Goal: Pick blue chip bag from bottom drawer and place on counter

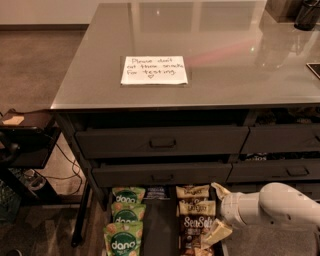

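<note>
The bottom drawer [162, 231] is pulled open at the foot of the cabinet. The blue chip bag [156, 192] lies at its back middle, partly tucked under the drawer front above. My gripper [218, 212] reaches in from the right, over the drawer's right edge. It is open, with one cream finger [220, 190] above and the other lower down by the SeaSalt bags. It holds nothing and is well to the right of the blue bag. The grey counter [235, 55] above carries a white handwritten note [154, 70].
Green dang bags [125, 222] fill the drawer's left side and brown SeaSalt bags [194, 215] the right. Closed drawer fronts [162, 142] sit above. A dark side shelf [25, 137] with cables stands at left. A dark object [306, 15] is on the counter's far right corner.
</note>
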### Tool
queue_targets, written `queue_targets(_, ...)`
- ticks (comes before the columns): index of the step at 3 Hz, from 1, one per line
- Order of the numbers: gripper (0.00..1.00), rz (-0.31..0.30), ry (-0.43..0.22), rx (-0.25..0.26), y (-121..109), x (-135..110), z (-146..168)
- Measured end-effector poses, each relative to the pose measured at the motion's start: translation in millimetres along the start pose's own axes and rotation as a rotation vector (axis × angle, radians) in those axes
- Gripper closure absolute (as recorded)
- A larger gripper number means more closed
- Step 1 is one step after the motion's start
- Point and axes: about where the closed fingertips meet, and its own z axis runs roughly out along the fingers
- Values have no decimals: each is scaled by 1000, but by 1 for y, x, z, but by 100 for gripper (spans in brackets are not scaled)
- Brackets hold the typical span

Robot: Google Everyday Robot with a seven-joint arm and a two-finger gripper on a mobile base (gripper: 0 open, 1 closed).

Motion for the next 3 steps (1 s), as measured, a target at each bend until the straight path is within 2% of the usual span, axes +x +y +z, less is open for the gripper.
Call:
queue_targets(1, 0, 0, 0, 0, 0, 0, 0)
queue_targets(2, 0, 10, 0, -26, 8, 23, 28)
queue_targets(3, 0, -20, -30, -62, 17, 35, 79)
